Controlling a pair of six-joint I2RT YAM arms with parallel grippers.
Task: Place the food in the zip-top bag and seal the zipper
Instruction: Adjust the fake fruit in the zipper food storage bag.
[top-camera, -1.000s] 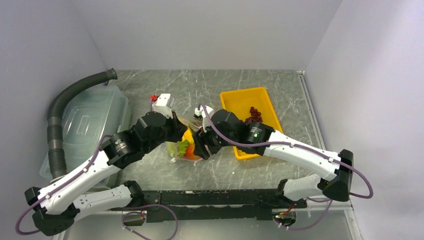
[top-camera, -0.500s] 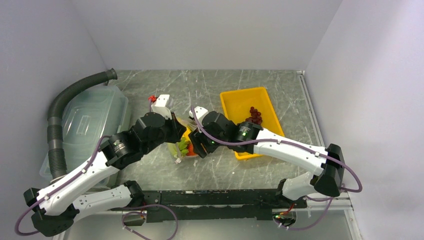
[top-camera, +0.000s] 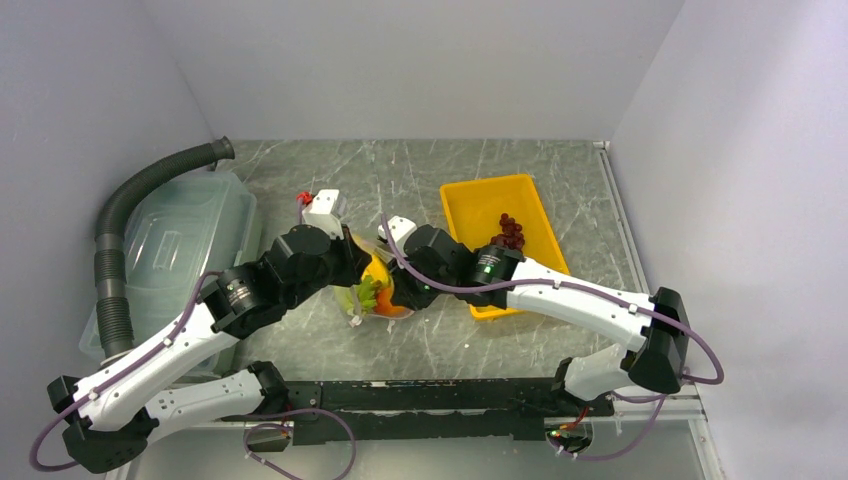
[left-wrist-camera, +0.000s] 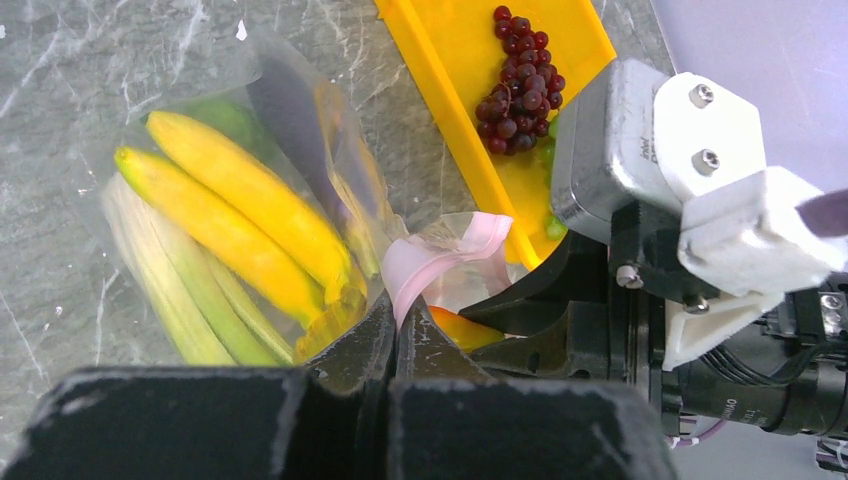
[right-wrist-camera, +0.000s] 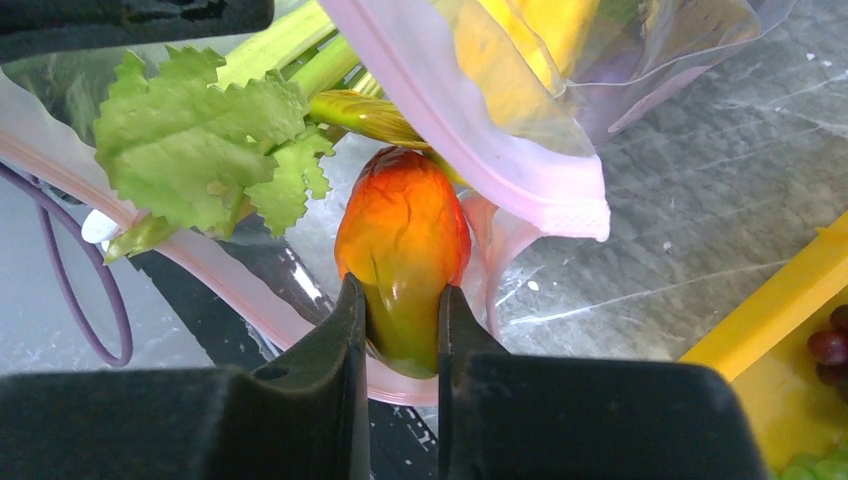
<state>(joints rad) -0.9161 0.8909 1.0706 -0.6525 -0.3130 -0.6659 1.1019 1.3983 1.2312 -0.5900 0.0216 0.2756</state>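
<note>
- At the near middle of the table (top-camera: 430, 170), just ahead of the arm bases, both wrists meet over the zip-top bag (left-wrist-camera: 300, 120), which lies on its side with its mouth turned toward them.
- The left gripper (left-wrist-camera: 395, 322) is clenched on the pink zipper (left-wrist-camera: 440, 255) and lifts that edge. I take this as propping the mouth open for the other arm.
- The right gripper (right-wrist-camera: 400, 300) clamps the red-orange fruit (right-wrist-camera: 402, 240) by its lower end. The free end sits inside the bag's mouth, so I judge it to be already in, to be pushed deeper.
- Deeper in the bag lie the bananas (left-wrist-camera: 240, 210) and the pale leek (left-wrist-camera: 170, 290), with a green leaf (right-wrist-camera: 200, 140) near the opening.
- Beyond, to the right, the yellow tray (left-wrist-camera: 470, 60) holds the dark grapes (left-wrist-camera: 515, 85), not yet bagged, so sealing looks some way off.
- At the far left, the lidded bin (top-camera: 170, 240) and grey hose (top-camera: 120, 220) stand close together.
</note>
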